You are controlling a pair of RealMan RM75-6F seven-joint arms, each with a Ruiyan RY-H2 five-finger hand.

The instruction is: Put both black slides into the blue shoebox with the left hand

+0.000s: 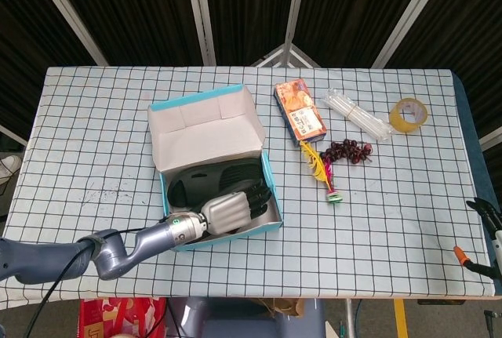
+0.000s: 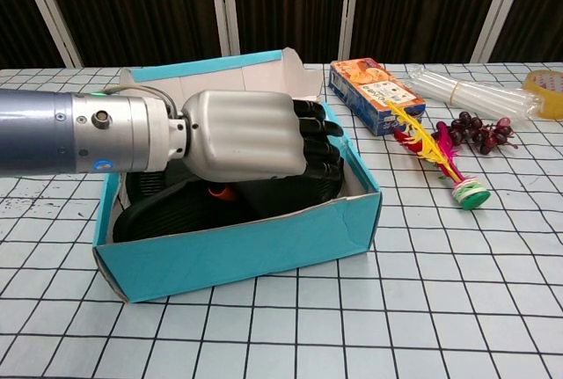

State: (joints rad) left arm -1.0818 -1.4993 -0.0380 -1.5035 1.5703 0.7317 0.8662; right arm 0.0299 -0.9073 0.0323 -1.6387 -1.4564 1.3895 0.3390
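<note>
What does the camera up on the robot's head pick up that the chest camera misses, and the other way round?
Only the head view shows the whole table, the full roll of tape and the robot's right hand at the right edge.

Only the chest view shows, close up, the left hand with fingers curled above the black slides, and the box's front wall.

Both show the blue shoebox with its lid open, the orange carton, the feathered shuttlecock and the dark grapes.

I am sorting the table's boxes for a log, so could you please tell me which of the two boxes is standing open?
The blue cardboard shoebox is open: its lid is folded back, showing the black slides. The small orange printed box lies closed.
</note>
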